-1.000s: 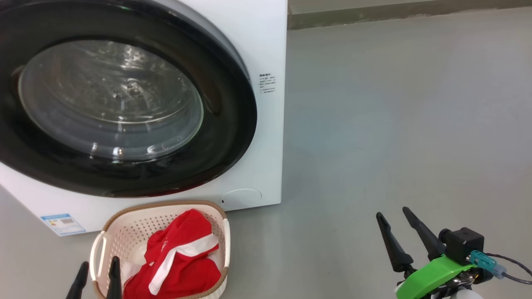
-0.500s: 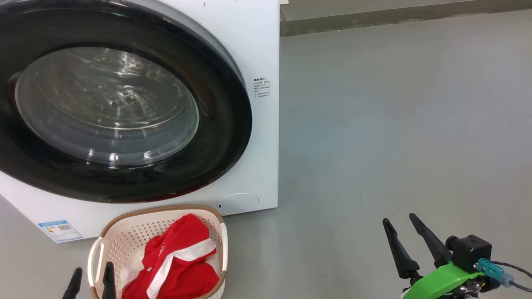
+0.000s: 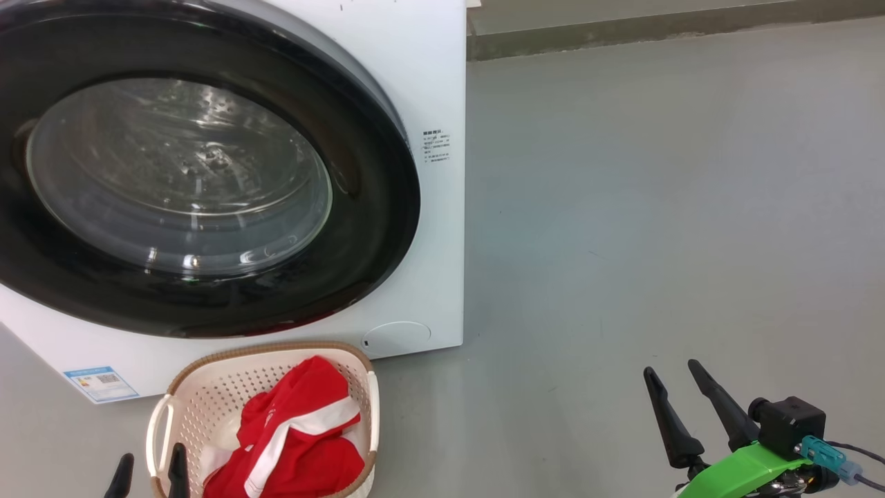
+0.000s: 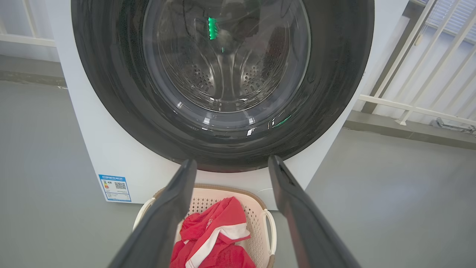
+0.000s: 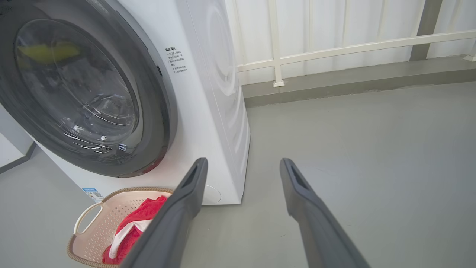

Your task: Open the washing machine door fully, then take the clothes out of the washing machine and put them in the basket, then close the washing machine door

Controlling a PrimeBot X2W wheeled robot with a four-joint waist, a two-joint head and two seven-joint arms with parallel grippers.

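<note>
Head view: the door looks shut on the washer, upper left, and the clothes sit heaped in the basket, bottom left. Left gripper at the bottom-left edge, right gripper lower right, both spread and empty. Left wrist: its fingers frame the basket, bottom centre. Right wrist: basket bottom left.
</note>
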